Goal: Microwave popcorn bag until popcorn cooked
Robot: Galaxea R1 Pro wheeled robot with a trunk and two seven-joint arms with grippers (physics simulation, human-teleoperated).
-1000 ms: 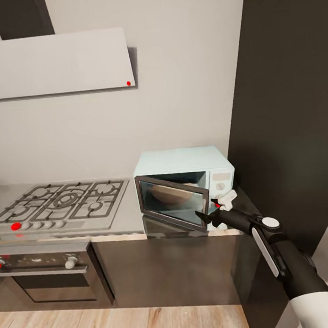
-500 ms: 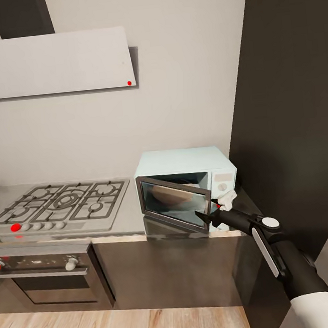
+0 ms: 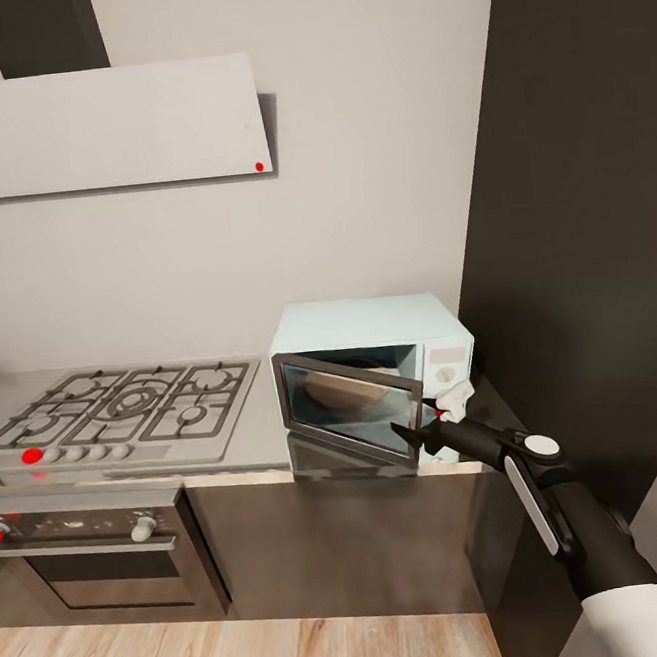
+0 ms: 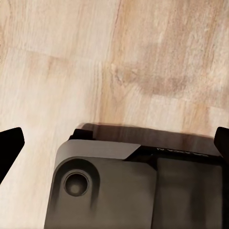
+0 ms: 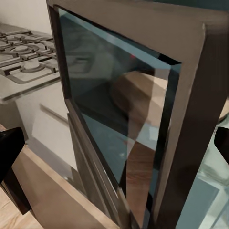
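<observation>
The pale mint-blue microwave (image 3: 368, 325) stands on the grey countertop (image 3: 265, 447) with its dark glass door (image 3: 348, 405) swung partly open. Through the glass a tan-brown rounded shape, the popcorn bag (image 3: 340, 388), sits inside the cavity. My right gripper (image 3: 419, 421) is open at the door's free edge, its fingers either side of the grey frame. In the right wrist view the door (image 5: 143, 114) is close up, the bag (image 5: 138, 88) is dim behind the glass, and the right gripper (image 5: 114, 148) stands wide. My left gripper (image 4: 114, 143) hangs open over the wood floor. No popcorn is discernible.
A steel gas hob (image 3: 120, 404) lies left of the microwave, with the oven (image 3: 90, 562) below and a white hood (image 3: 108, 129) above. A tall dark cabinet (image 3: 582, 244) stands close on the right. The robot's base (image 4: 133, 191) is under my left gripper.
The head view shifted slightly a second ago. Since then the right gripper and the microwave door have stayed almost still.
</observation>
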